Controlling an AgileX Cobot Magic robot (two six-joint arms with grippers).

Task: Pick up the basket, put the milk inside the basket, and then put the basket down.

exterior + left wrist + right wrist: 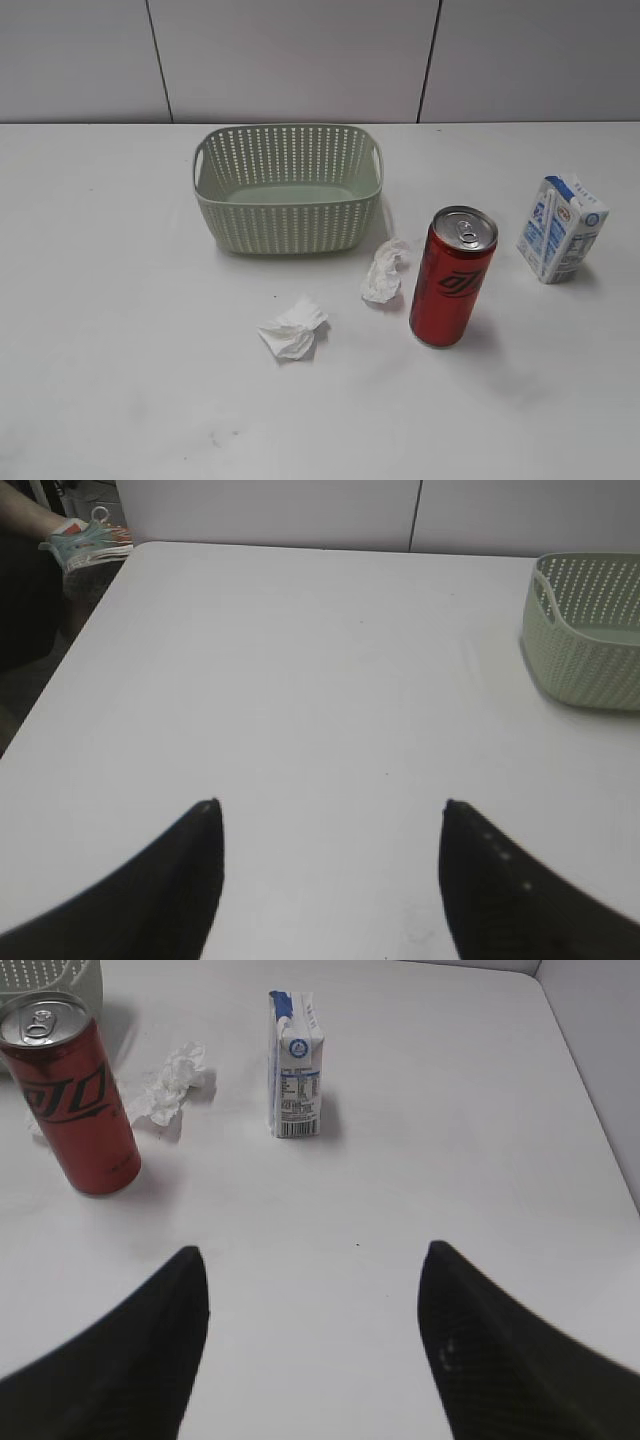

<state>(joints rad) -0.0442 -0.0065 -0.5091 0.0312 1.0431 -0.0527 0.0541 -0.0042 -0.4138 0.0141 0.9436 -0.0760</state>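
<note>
Task not started, by the look of it: nothing lifted, nothing in the basket.

Near edge: both arms sit back by the near edge of the table (pixel 100 400), out of ext view. Left gripper (pixel 330 810) has fingers spread wide, nothing btwn them, bare tabletop ahead, near the left edge. Right gripper (pixel 312 1255) likewise spread wide, empty, pointing at the milk, well apart from it.

Mid table: crumpled tissue (pixel 293 329) nearest the front, roughly centre. Red can (pixel 453 276) upright to its right. 2nd tissue (pixel 385 271) just beside the can on its left, close to the basket's right front corner; can't tell if touching either.

Farther back: milk (pixel 562 228) upright toward the right edge, well apart from the basket, clear of the can. Basket (pixel 288 188) sits flat on the table, centre, toward the far edge, empty inside, cut-out handles on its left and right ends.

Left to do, judging from this: all 3 steps — lift the basket (left arm looks best placed, its cam shows the left handle end), drop the milk in w/ right arm, set the basket down. Only the 2nd tissue lies near the line btwn milk and basket, so the carry path likely needs to go over or behind it.
</note>
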